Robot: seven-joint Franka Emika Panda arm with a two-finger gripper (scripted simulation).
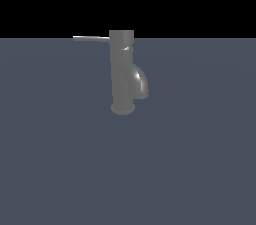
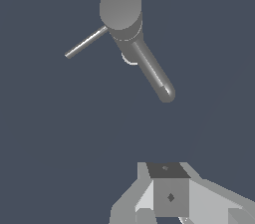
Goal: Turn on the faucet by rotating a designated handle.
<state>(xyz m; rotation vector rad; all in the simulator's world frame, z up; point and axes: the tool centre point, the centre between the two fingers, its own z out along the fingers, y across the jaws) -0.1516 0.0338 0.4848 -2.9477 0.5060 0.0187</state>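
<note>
Standing upright on the grey floor, the faucet (image 1: 122, 74) carries its handle (image 1: 91, 38) toward the exterior view's left. The gripper (image 2: 169, 203) (jaw state I cannot tell) should approach the rod's free end, pushing sideways.

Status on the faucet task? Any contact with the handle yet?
Done: nothing visible. The handle juts sideways from the faucet cap, untouched. In hand: the end effector hangs above, apart from the faucet, only partly visible in the wrist view. Left: reach the handle, contact it, rotate it.
</note>
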